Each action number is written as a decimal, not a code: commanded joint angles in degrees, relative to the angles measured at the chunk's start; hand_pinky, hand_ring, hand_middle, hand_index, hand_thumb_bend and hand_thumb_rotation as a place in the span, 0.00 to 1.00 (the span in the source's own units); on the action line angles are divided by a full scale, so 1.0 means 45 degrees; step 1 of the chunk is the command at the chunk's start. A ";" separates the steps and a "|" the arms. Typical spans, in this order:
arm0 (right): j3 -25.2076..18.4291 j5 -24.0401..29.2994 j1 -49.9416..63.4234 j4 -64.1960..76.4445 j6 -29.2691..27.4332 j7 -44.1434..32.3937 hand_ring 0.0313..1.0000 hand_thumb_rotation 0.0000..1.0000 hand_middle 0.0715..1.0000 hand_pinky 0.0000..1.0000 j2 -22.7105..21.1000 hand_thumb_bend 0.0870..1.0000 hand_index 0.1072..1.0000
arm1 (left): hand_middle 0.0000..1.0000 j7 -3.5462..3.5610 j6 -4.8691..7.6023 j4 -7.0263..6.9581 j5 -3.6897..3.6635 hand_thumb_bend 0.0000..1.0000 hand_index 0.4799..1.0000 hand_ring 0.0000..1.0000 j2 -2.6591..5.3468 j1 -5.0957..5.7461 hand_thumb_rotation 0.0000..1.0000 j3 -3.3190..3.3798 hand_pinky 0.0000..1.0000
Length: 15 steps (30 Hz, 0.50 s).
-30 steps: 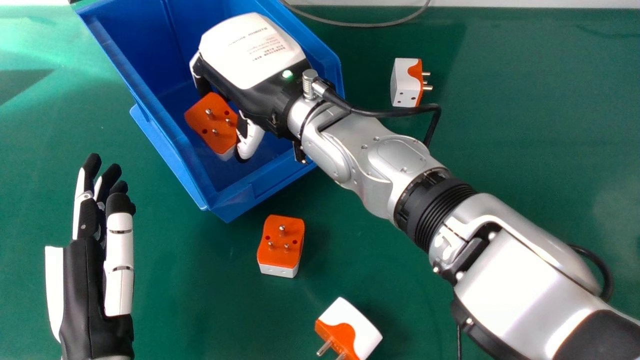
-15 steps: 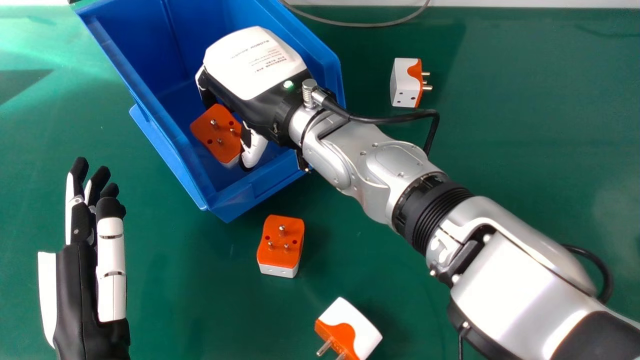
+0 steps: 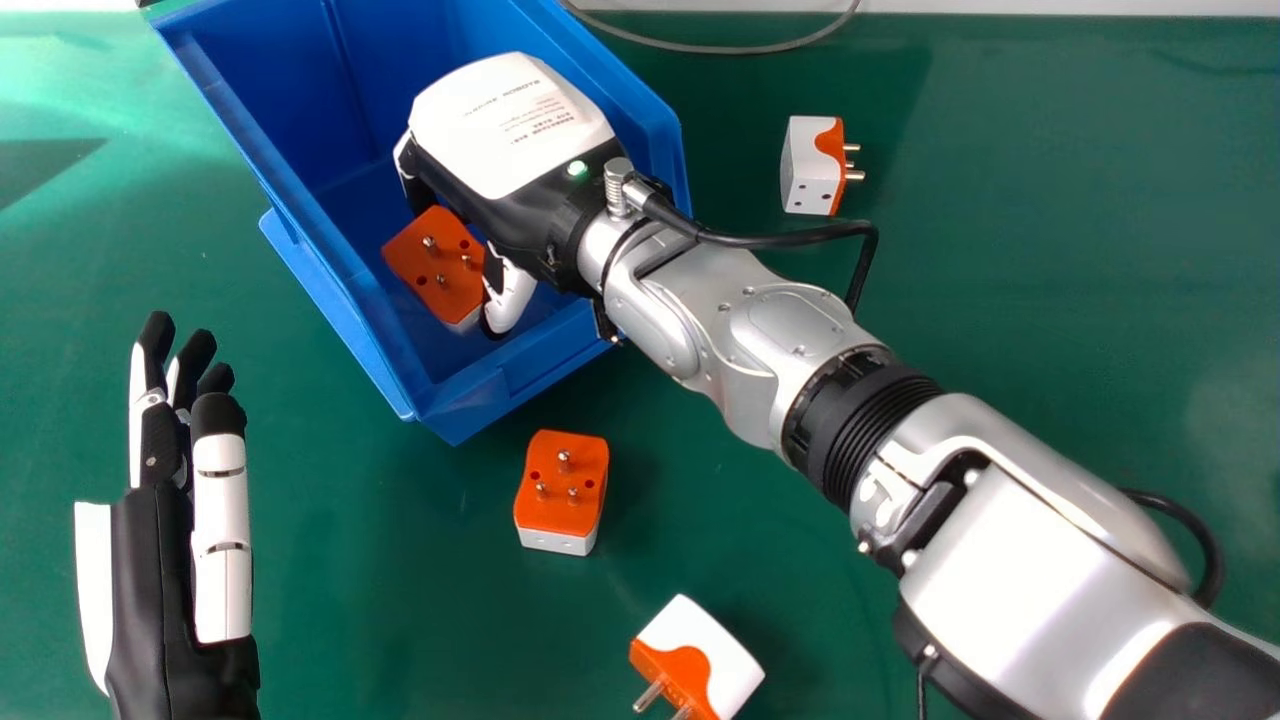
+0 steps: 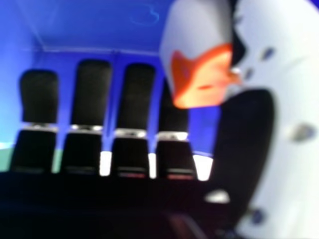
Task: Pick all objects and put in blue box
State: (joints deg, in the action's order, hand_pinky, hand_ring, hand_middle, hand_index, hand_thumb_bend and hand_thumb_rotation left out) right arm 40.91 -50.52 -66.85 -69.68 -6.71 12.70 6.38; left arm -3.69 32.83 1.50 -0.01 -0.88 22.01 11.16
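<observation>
1. Right hand and payload. My right hand (image 3: 505, 130) reaches down inside the blue box (image 3: 520, 380); its thumb (image 3: 510, 300) and the facing fingers pinch the orange-and-white adapter (image 3: 430, 270), the fingers otherwise nearly straight.

2. Governing relation. The pinched adapter sits within the walls, near the box's near corner, ahead of my palm and to its left in the head view, its pronged orange face turned up and slightly tilted. I cannot tell whether its base touches the box floor. Being already inside the rim, it calls, in my judgement, for no further sideways travel: a slight lowering if needed, then the thumb drawn away.

3. Hazard. Lifting before the thumb is clear could drag the adapter against the near wall.

4. Remaining objects, on the green table (image 3: 1000, 300). The upright adapter (image 3: 562, 490) is just outside the box's near corner; the tipped adapter (image 3: 700, 655) is farther toward the table's near edge; the far adapter (image 3: 812, 170) is right of the box, toward the table's far edge. The first looks the simplest next pick.

5. Left hand (image 3: 180, 590). Idle, fingers extended, over the table's left part.
</observation>
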 commanded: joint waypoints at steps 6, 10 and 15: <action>0.0435 -0.0404 -0.0526 0.0279 0.0315 0.0563 0.44 0.00 0.54 0.31 0.0016 0.44 0.43 | 0.95 -0.0052 0.0240 -0.0177 0.0075 0.47 0.95 0.93 0.0002 0.0077 0.96 0.0034 0.92; 0.0469 -0.0419 -0.0515 0.0227 0.0219 0.0655 0.43 0.00 0.54 0.31 -0.0011 0.44 0.43 | 0.95 -0.0060 0.0221 -0.0167 0.0090 0.47 0.95 0.93 0.0006 0.0076 0.96 0.0024 0.92; 0.0652 -0.0576 -0.0556 0.0210 0.0241 0.0663 0.47 0.02 0.57 0.36 -0.0052 0.45 0.43 | 0.95 -0.0150 0.0295 -0.0106 0.0253 0.47 0.95 0.94 0.0001 0.0035 0.96 0.0034 0.92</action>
State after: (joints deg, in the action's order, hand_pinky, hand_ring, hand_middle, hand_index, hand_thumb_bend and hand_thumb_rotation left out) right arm 43.58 -52.62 -66.85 -69.67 -5.63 14.32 6.19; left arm -3.97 32.87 1.50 0.48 -0.85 22.02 11.16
